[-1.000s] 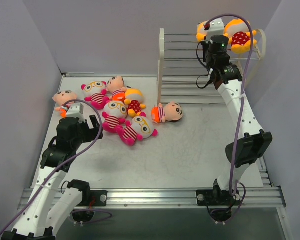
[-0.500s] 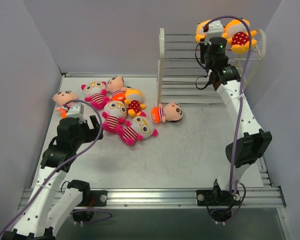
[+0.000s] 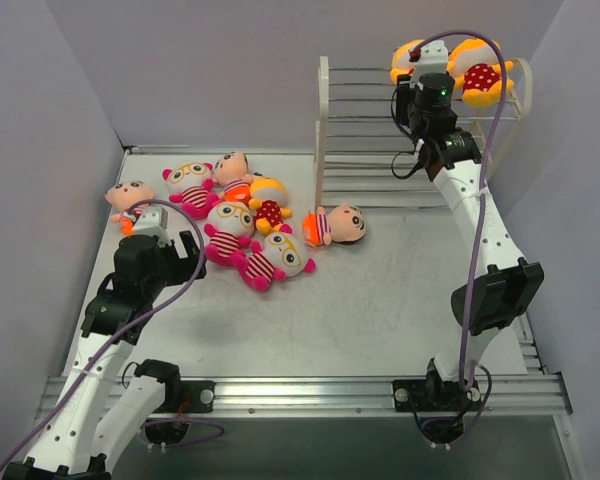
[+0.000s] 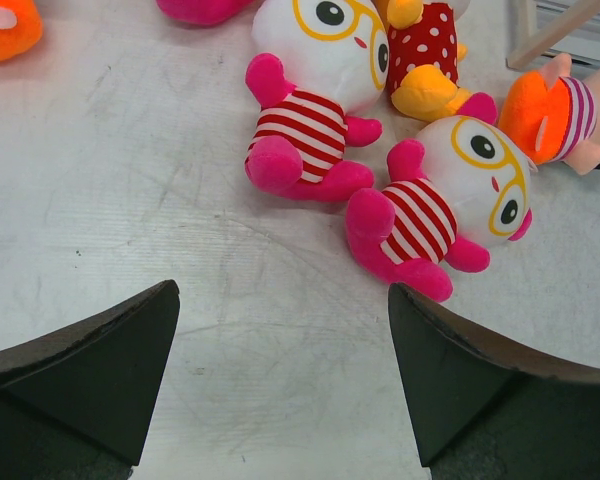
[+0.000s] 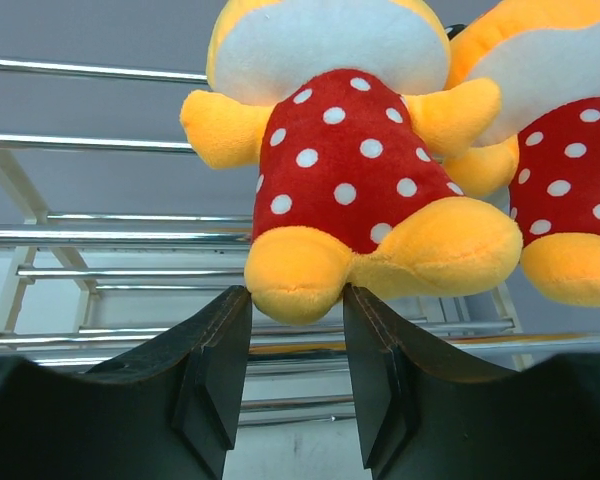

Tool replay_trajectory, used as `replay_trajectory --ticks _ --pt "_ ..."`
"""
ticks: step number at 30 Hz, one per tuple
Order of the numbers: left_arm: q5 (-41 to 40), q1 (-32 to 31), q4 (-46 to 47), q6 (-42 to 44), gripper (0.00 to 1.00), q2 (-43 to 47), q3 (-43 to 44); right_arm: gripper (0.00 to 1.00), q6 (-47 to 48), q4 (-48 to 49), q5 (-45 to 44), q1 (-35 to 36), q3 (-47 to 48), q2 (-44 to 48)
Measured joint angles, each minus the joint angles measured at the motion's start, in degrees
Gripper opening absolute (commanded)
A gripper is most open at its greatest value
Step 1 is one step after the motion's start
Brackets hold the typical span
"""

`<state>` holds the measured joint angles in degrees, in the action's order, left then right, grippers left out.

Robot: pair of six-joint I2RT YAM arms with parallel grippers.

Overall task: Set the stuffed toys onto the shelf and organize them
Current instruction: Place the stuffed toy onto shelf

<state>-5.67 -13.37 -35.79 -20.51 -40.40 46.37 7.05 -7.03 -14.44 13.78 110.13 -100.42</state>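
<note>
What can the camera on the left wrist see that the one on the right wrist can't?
Only the left wrist view: striped dolls with glasses lying on the table, beyond the wide-open left end effector. Only the right wrist view: polka-dot dolls up on the shelf, one's foot between the right end effector tips. Both: dark fingers along the bottom edge, and red polka-dot plush.

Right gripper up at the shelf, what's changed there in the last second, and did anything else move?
The right gripper has opened its jaws partway, letting go of the foot of the polka-dot doll on the top tier of the shelf; the arm shifted only slightly. The second polka-dot doll beside it, the seven dolls on the table and the open left gripper stayed put.
</note>
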Motion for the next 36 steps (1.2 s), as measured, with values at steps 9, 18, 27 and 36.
replay_trajectory --ticks 9,18,27,36 --pt "0.0 0.0 0.0 0.0 0.94 0.0 0.0 0.47 -1.7 0.4 0.9 0.0 -0.5 0.1" --pt "0.0 0.0 0.0 0.0 0.94 0.0 0.0 0.49 -2.8 0.4 2.4 0.0 -2.1 2.0" --pt "0.0 0.0 0.0 0.0 0.94 0.0 0.0 0.51 -4.0 0.3 3.5 0.0 -1.9 6.5" --pt "0.1 0.0 0.0 0.0 0.94 0.0 0.0 0.5 -7.8 -3.9 3.9 -5.9 8.0 5.9"
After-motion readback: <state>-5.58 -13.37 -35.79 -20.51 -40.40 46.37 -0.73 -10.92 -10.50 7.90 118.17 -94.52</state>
